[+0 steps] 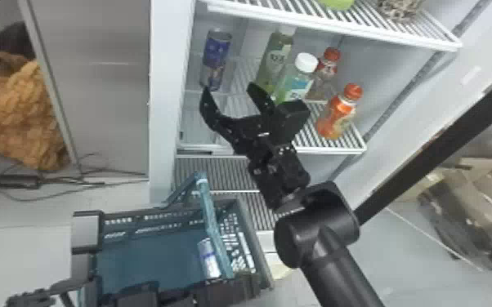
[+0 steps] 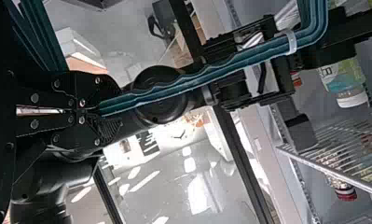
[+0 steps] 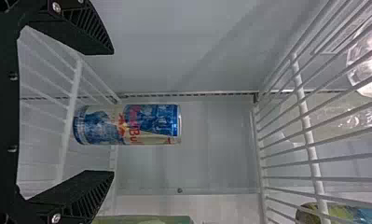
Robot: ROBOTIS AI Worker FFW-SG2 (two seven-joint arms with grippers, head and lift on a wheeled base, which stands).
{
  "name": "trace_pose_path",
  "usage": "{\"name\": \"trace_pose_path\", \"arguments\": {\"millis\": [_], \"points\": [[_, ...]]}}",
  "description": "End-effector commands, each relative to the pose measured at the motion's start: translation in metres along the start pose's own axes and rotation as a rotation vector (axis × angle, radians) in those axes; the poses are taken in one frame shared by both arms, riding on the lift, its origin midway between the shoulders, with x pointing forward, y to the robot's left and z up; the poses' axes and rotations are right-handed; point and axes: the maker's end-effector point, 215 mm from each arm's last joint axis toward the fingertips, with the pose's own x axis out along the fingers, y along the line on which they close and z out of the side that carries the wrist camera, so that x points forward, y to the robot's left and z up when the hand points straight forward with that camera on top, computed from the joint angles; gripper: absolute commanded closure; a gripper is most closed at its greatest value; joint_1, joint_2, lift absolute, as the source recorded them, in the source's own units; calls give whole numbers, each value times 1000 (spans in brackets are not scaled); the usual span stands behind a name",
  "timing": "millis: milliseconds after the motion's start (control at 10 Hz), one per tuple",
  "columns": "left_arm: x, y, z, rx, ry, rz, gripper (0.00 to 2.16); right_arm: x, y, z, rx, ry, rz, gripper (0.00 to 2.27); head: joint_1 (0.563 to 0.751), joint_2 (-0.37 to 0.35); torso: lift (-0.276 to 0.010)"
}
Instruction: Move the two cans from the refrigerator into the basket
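In the head view, the tall blue-and-silver metal can (image 1: 216, 53) stands on the white wire shelf (image 1: 331, 151), between 11 and 12 o'clock. The right gripper (image 1: 229, 92) has its fingers wide open near it. A white-and-blue metal can (image 1: 208, 259) sits in the dark teal plastic basket (image 1: 135, 215), between 6 and 7 o'clock. The left gripper (image 1: 237, 279) has its fingers closed tight on the basket's wavy teal handle (image 1: 210, 216).

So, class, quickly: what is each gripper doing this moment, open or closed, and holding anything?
Left gripper: closed on the basket handle.
Right gripper: open, holding nothing, facing the can on the shelf.
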Motion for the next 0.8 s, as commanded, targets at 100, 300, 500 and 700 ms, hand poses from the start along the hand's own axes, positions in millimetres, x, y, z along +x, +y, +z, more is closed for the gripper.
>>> {"name": "trace_pose_path", "arguments": {"millis": [100, 300, 500, 700], "points": [[2, -1, -1, 1, 5, -4, 1217, 25, -2, 9, 0, -19, -8, 71, 695, -296, -276], [2, -1, -1, 0, 6, -3, 1217, 38, -8, 6, 0, -8, -29, 71, 695, -290, -276], [2, 0, 0, 0, 6, 0, 1217, 48, -7, -4, 13, 14, -27, 71, 695, -285, -276], [3, 1, 0, 2, 9, 0, 1217, 60, -8, -8, 9, 28, -34, 71, 695, -276, -276]]}}
